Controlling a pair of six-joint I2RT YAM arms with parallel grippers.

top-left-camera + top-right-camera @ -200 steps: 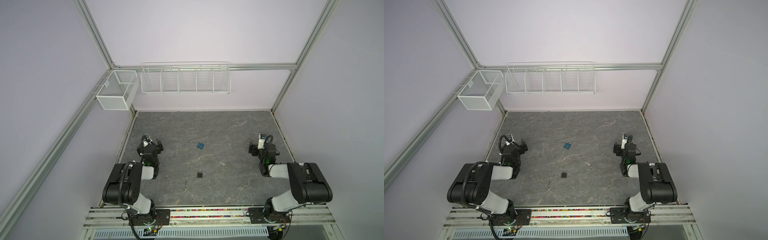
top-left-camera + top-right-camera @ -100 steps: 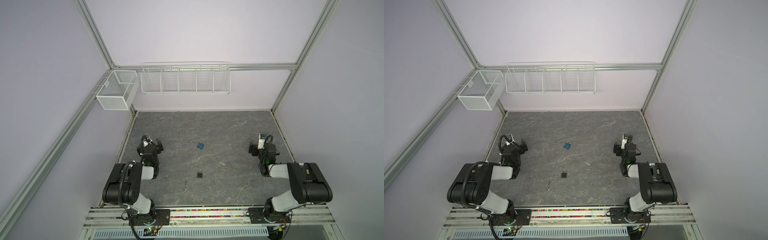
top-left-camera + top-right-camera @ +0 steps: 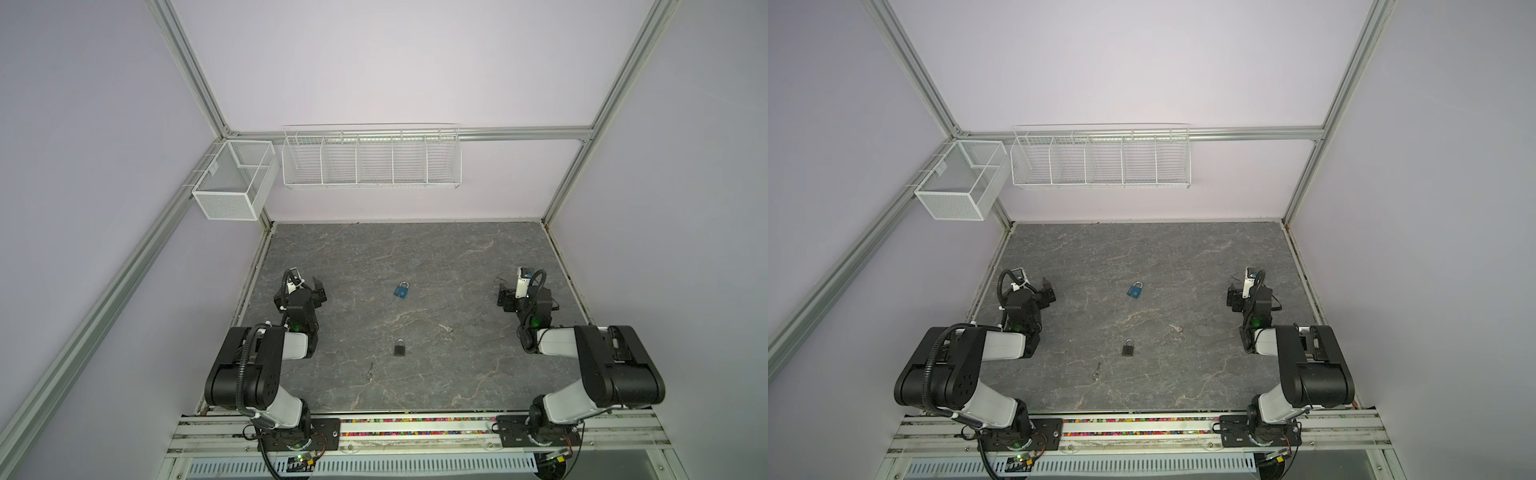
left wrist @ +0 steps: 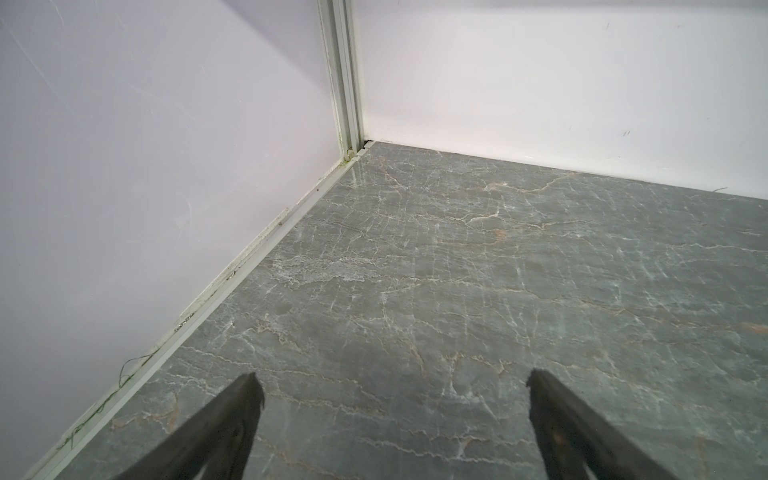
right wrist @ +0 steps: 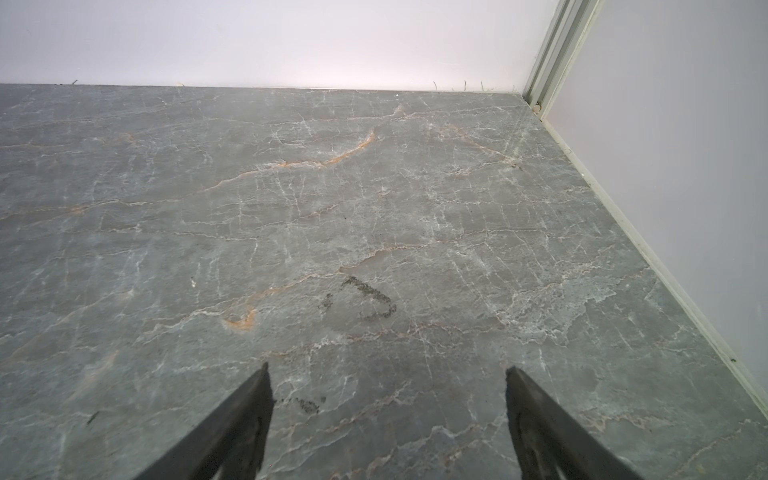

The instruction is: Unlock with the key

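Note:
A small metal key (image 3: pixel 369 371) (image 3: pixel 1097 371) lies flat on the grey marble table near the front, left of centre. Just behind and to its right a black padlock (image 3: pixel 400 347) (image 3: pixel 1128 347) lies flat. Farther back near the middle lies a blue padlock (image 3: pixel 401 289) (image 3: pixel 1135 289). My left gripper (image 3: pixel 318 290) (image 3: pixel 1049 293) (image 4: pixel 391 374) rests low at the left side, open and empty. At the right side my right gripper (image 3: pixel 504 299) (image 3: pixel 1233 300) (image 5: pixel 387 368) is also open and empty. Both wrist views show only bare table between the fingers.
A small pale fleck (image 3: pixel 445 328) lies on the table right of the black padlock. A white wire shelf (image 3: pixel 371 158) hangs on the back wall and a white mesh box (image 3: pixel 232 183) on the left wall. Walls close the table (image 3: pixel 457 257) on three sides.

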